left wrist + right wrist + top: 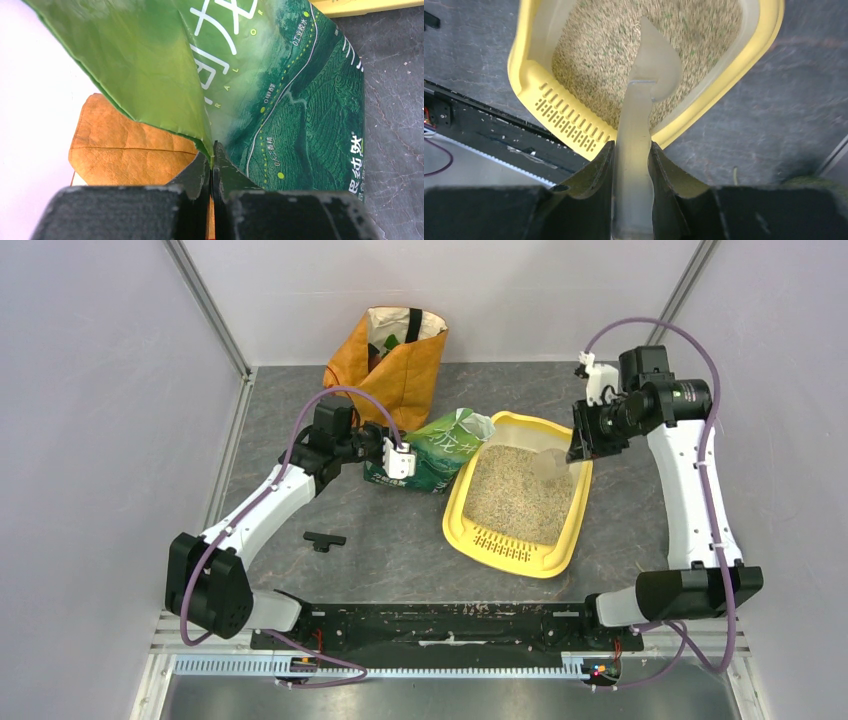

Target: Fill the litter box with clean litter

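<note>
The yellow litter box (508,556) lies right of centre, its slotted lip toward me, and holds a layer of beige clean litter (510,502). The green printed litter bag (440,448) lies at the box's far left corner, its open mouth at the rim. My left gripper (400,460) is shut on a fold of that bag (285,100), pinched thin between the jaws (214,152). My right gripper (580,445) is shut on the handle of a translucent scoop (654,62), whose blade hangs over the litter (589,55) inside the box (566,122).
An orange shopping bag (398,362) stands at the back, behind the green bag, and shows in the left wrist view (125,150). A small black T-shaped part (323,539) lies on the grey table left of the box. Walls close in the left, back and right sides.
</note>
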Robot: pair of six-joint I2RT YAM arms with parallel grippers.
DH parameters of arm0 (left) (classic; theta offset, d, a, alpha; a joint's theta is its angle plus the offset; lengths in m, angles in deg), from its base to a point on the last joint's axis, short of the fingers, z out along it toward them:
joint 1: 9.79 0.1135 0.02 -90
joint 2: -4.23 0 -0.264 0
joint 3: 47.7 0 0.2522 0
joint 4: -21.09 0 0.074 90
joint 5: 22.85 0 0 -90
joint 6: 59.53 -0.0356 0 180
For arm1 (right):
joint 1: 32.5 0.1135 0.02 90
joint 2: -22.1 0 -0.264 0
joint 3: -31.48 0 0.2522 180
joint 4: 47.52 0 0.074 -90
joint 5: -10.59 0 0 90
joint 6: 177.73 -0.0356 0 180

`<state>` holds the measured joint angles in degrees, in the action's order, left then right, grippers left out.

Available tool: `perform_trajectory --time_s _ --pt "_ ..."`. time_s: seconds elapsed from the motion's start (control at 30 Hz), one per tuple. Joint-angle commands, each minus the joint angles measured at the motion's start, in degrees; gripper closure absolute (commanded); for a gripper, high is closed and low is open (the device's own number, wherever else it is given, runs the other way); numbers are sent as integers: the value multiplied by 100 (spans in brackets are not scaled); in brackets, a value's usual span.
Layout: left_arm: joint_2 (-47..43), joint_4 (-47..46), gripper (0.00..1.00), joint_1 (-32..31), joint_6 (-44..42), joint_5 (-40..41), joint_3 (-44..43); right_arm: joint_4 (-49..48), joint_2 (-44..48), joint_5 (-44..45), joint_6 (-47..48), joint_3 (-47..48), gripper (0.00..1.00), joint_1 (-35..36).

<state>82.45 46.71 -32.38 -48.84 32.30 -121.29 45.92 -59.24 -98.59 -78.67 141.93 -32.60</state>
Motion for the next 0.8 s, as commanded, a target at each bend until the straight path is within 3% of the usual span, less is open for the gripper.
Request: perform_trajectory --time_s 0.0,0.13,0.37,0.63,0.77 --pt "-163 -993 98 0 13 -182 -289 134 -51 278 233 1005 100 195" --pt "-188 -1031 98 0 -3 -178 -232 275 -380 -901 312 1906 100 201" --pt "-247 -1055 98 0 -72 -206 -191 275 -961 -1882 568 2801 100 426" --pt "-277 -989 98 5 -157 -242 -204 218 -1212 -1951 921 2914 100 731" --pt "-362 -987 98 0 -172 -266 -128 -73 -1344 -1435 1098 2751 100 979"
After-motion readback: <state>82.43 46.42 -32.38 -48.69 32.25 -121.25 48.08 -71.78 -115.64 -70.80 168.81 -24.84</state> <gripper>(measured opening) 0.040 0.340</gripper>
